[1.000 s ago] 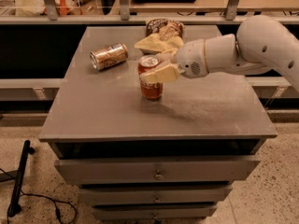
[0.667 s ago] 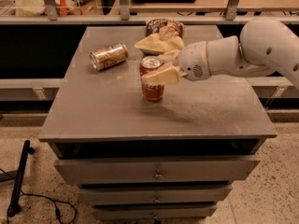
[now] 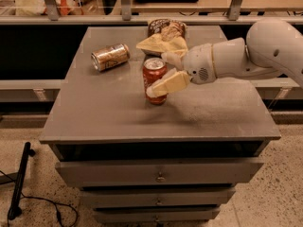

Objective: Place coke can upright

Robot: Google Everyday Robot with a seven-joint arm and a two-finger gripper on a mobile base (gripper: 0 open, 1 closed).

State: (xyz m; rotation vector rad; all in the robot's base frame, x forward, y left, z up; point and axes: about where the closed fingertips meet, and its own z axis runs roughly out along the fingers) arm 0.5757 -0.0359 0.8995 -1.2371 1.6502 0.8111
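The red coke can [image 3: 154,73] stands upright on the grey table [image 3: 118,117], near its middle. My gripper [image 3: 169,72] reaches in from the right and is open around the can. The near cream finger [image 3: 169,82] crosses in front of the can's lower right side. The far finger [image 3: 161,44] lies behind the can, with a gap between it and the can top. The white arm [image 3: 246,56] stretches off to the right.
A brown-and-tan can [image 3: 110,56] lies on its side at the back left of the table. A brown snack bag [image 3: 166,28] sits at the back edge behind the gripper. Drawers [image 3: 158,174] are below the tabletop. A shelf with railings runs behind the table.
The near finger has moved down and away from the far one, so the jaws have spread. The coke can has stayed upright in the same spot.
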